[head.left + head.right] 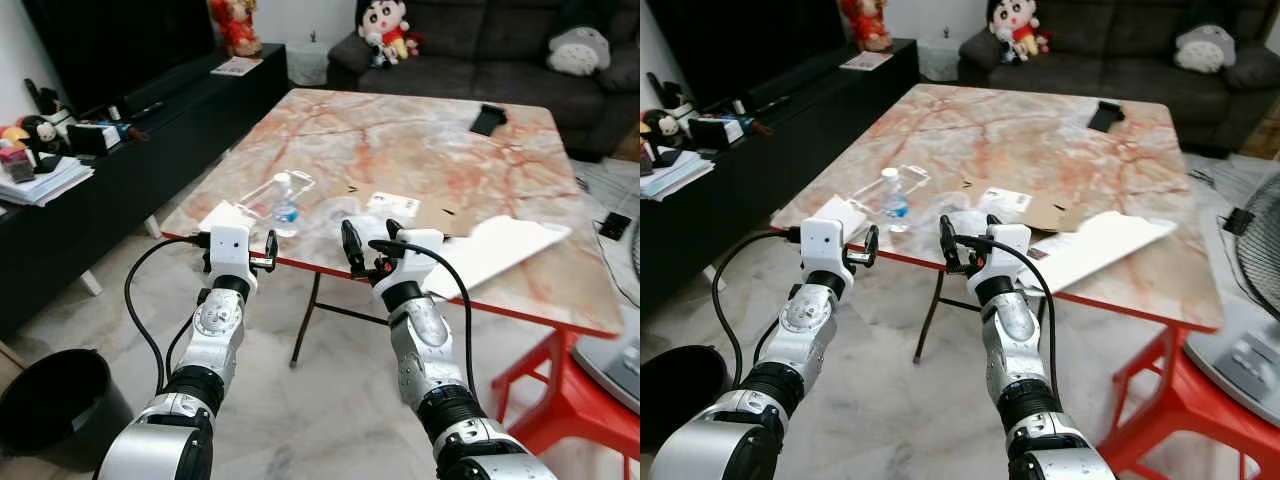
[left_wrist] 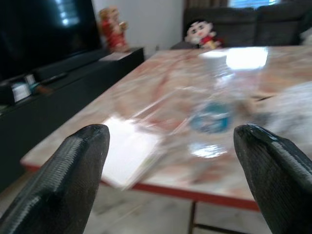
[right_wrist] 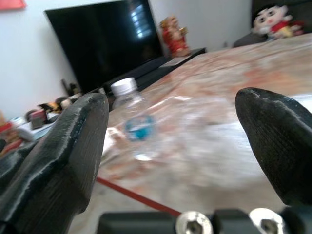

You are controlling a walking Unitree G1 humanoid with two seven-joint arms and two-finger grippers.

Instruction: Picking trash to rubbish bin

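A clear plastic bottle [image 1: 281,199] with a white cap and blue label stands upright on the marble table [image 1: 400,140], close to the edge nearest the robot. Just beside the bottle, toward the TV bench, sits a flat white paper [image 1: 228,217] at the table's corner. On the bottle's other side lie a small white packet [image 1: 392,205], a piece of brown cardboard [image 1: 430,214] and a large white sheet [image 1: 500,250] that reaches past the edge.

The left hand [image 1: 240,243] hovers at the table edge just short of the bottle, its two black fingers spread wide with nothing between them. The right hand [image 1: 367,243] is also at the edge, beside the bottle on the packet's side, likewise spread and empty. Both wrist views look straight at the bottle between their fingers.

The rubbish bin [image 1: 55,405] stands on the floor well away from the bottle, down by the left arm's elbow near the bench.

I'd say the grasp is yet to come. The bottle is round, light and standing upright, so a finger nudging it off-centre could tip it over on the slick marble or off the edge. Closing low might also snag the white paper along with it. And with the bin sitting low and behind, a loose grip could drop the bottle during the turn.
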